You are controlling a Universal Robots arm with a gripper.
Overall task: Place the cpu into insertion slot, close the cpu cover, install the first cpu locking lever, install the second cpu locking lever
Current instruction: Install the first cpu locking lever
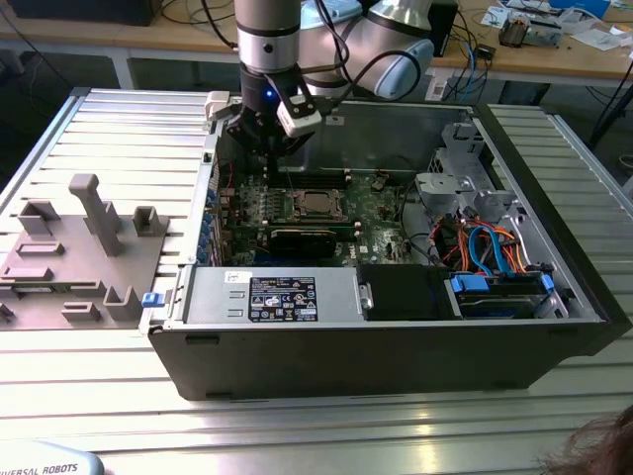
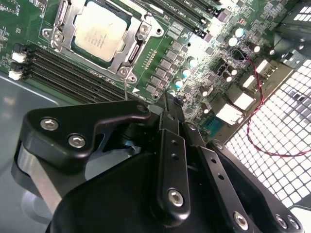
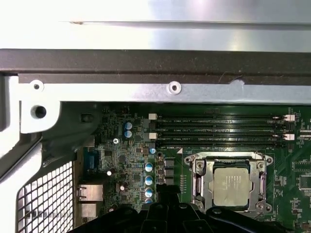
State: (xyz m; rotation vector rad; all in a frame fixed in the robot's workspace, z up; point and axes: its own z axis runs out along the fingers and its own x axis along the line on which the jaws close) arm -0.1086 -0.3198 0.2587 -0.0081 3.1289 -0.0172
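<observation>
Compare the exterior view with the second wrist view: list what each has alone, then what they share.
Exterior view alone: the whole open computer case, the grey parts tray on the exterior view's left, the blue cables and the arm.
Second wrist view alone: a red wire beside the white mesh panel.
Both: the cpu seated in its socket on the green board.

Exterior view high, facing open computer case point(image 1: 396, 336), both wrist views close above cpu point(image 2: 99, 30).

Slatted metal table point(image 1: 109, 114), computer case point(image 1: 396, 341) (open), grey fixture point(image 1: 84, 259)
</observation>
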